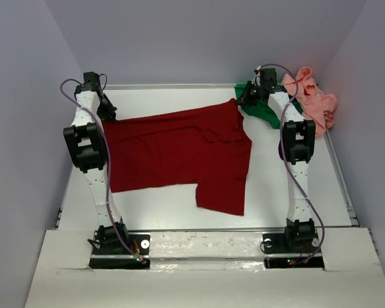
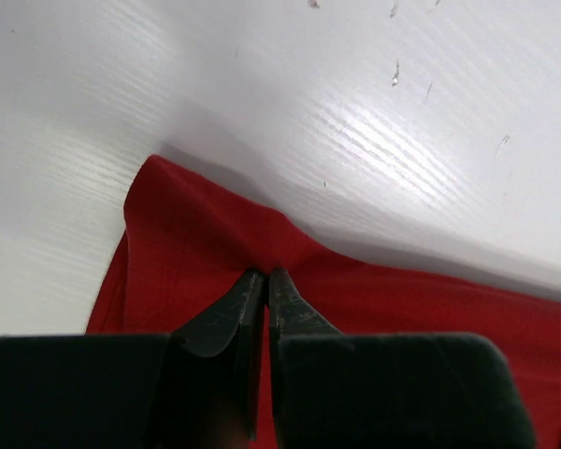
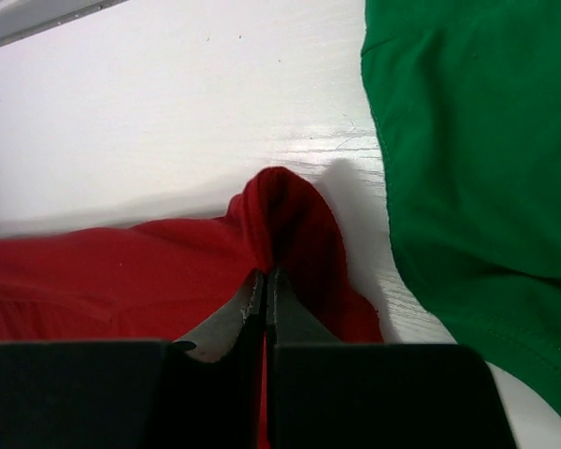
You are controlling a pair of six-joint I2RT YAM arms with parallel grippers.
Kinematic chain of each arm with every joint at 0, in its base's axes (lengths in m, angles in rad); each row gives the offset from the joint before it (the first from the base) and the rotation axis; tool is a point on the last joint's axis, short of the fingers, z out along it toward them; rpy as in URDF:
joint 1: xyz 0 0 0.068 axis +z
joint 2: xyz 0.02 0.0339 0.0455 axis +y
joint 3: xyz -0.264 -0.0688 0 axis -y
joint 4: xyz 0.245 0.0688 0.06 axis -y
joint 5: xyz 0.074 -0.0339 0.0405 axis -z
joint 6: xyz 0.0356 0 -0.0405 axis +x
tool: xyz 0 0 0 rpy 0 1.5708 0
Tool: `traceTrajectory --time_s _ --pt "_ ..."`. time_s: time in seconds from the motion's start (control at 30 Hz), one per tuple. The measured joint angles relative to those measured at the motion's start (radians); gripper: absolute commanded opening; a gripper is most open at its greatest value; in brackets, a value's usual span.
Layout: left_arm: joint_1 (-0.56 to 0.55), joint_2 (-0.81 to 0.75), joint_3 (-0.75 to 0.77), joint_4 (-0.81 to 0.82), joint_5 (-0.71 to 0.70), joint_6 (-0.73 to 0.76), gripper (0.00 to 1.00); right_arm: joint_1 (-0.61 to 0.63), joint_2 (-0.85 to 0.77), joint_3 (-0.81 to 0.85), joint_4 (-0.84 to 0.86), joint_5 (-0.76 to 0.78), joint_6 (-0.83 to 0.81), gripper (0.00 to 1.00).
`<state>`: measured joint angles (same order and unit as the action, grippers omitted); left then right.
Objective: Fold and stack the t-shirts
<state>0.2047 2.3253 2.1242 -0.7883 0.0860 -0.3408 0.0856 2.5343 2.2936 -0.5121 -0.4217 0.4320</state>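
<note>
From above: red shirt (image 1: 179, 151) spread on the table (image 1: 160, 206), green shirt (image 1: 264, 115) and pink shirt (image 1: 317, 106) heaped far right. Left wrist: my left jaws pinch a thin ridge of red edge; an uneven pull could slip it free. Right wrist: my right jaws pinch a red fold near the green shirt; could drag it along.

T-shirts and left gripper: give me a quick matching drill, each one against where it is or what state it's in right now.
1. red t-shirt
2. green t-shirt
3. pink t-shirt
4. left gripper

A. bunched up in the far right corner
B. shut on red cloth
C. spread out across the middle
D. lying between the other two shirts

Pairs: 1-C, 2-D, 3-A, 4-B
</note>
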Motion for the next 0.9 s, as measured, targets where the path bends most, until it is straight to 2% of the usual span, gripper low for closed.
traceTrajectory --time_s 0.3,0.63,0.67,0.7,0.73,0.77,0.83,0.9 --pt "0.000 0.005 0.008 0.060 -0.001 -0.023 0.20 -0.001 0.000 0.048 0.019 0.023 0.010 0.00" --pt "-0.001 0.109 0.052 0.097 0.002 -0.039 0.20 -0.012 0.013 0.055 0.078 0.040 0.010 0.00" --pt "-0.001 0.115 0.054 0.097 0.003 -0.040 0.21 -0.012 0.016 0.055 0.079 0.042 0.010 0.10" --pt "-0.001 0.122 0.058 0.097 0.003 -0.042 0.21 -0.013 0.022 0.055 0.080 0.045 0.010 0.31" --pt "-0.002 0.126 0.061 0.097 0.003 -0.043 0.21 -0.013 0.026 0.055 0.080 0.045 0.010 0.32" --pt "-0.002 0.128 0.064 0.097 0.002 -0.043 0.22 -0.013 0.030 0.055 0.079 0.049 0.014 0.47" --pt "-0.002 0.129 0.065 0.099 -0.002 -0.043 0.22 -0.013 0.037 0.055 0.080 0.059 0.007 0.59" --pt "-0.002 0.129 0.065 0.101 -0.011 -0.042 0.22 -0.013 0.038 0.048 0.084 0.076 0.006 0.61"
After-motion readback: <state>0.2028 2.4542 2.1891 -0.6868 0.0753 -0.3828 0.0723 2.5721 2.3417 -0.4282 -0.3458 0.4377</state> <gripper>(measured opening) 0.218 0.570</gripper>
